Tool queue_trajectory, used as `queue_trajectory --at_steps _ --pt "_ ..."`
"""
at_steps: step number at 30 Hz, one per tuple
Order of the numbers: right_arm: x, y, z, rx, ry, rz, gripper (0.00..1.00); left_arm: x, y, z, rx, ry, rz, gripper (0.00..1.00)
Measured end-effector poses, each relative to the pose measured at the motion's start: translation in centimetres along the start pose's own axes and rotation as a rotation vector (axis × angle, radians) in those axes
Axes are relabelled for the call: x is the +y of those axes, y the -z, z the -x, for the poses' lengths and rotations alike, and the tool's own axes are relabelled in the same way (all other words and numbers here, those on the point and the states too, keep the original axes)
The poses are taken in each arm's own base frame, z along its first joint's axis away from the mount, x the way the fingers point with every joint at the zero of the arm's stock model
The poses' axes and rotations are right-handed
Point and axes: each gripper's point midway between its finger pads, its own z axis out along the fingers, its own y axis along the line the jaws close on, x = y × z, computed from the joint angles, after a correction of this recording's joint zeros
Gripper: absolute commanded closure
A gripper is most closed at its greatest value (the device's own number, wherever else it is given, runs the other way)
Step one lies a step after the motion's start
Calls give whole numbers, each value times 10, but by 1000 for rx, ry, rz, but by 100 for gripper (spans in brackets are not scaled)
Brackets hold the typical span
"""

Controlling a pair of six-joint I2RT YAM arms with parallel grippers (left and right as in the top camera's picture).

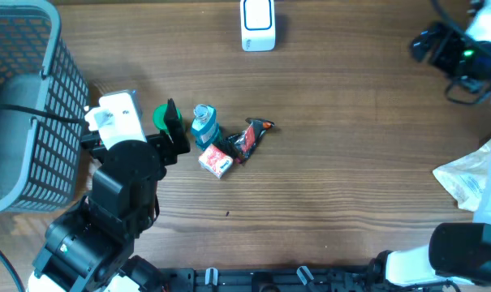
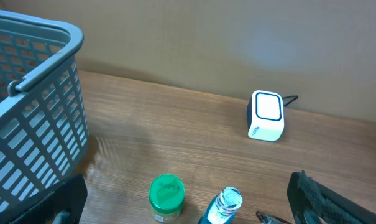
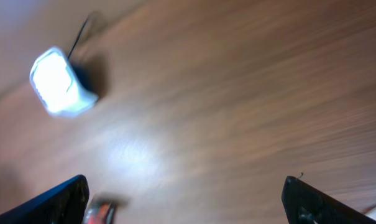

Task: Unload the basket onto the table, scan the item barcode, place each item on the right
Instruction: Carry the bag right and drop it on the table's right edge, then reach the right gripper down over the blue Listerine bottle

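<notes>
Small items lie in a cluster mid-table: a green-lidded jar (image 1: 160, 118), a blue bottle (image 1: 204, 126), a red and white box (image 1: 216, 161) and a black and red packet (image 1: 250, 138). The white barcode scanner (image 1: 258, 24) stands at the table's far edge. My left gripper (image 1: 177, 131) is open beside the jar, high above the table. From the left wrist view the jar (image 2: 166, 191) and bottle (image 2: 225, 203) appear between the wide jaws of the left gripper (image 2: 188, 186), with the scanner (image 2: 266, 116) beyond. My right gripper (image 3: 186, 186) is open and empty at the far right; its view is blurred and shows the scanner (image 3: 59, 81).
A blue-grey plastic basket (image 1: 34, 97) fills the left side, close to my left arm. A crumpled plastic bag (image 1: 471, 174) lies at the right edge. The scanner's cable loops behind it.
</notes>
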Motion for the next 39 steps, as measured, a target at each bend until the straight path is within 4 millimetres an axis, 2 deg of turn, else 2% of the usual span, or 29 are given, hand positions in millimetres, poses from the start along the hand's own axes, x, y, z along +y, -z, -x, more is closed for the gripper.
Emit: queue_trajectory --at_steps 3,5,13,17,20,22,28,32,34,36,39 --pt "30 -12 -20 71 68 44 0 -1 0 0 1 1 -4 0" --pt "40 -14 -25 84 90 57 0 -3 0 2 -7 10 -12 0" --pt "35 -12 -45 164 87 36 0 -6 0 -3 19 -1 -38 0" --pt "49 -15 -46 155 155 65 0 0 0 -6 26 7 -7 0" --pt "74 -19 -56 163 201 69 0 14 1 -4 2 82 75 0" --pt "95 -22 -70 179 170 50 0 24 2 -2 -21 135 129 0" --pt "164 -24 -108 196 54 91 0 61 15 -17 15 203 292 0" --pt "210 -25 -122 175 58 181 0 78 36 -1 14 280 315 0" --pt "225 -28 -132 190 61 205 1 86 45 5 10 310 322 0" --pt "241 -41 -154 240 66 202 0 96 53 5 13 324 340 0" --pt "256 -61 -182 300 83 185 0 100 55 -1 36 318 359 0"
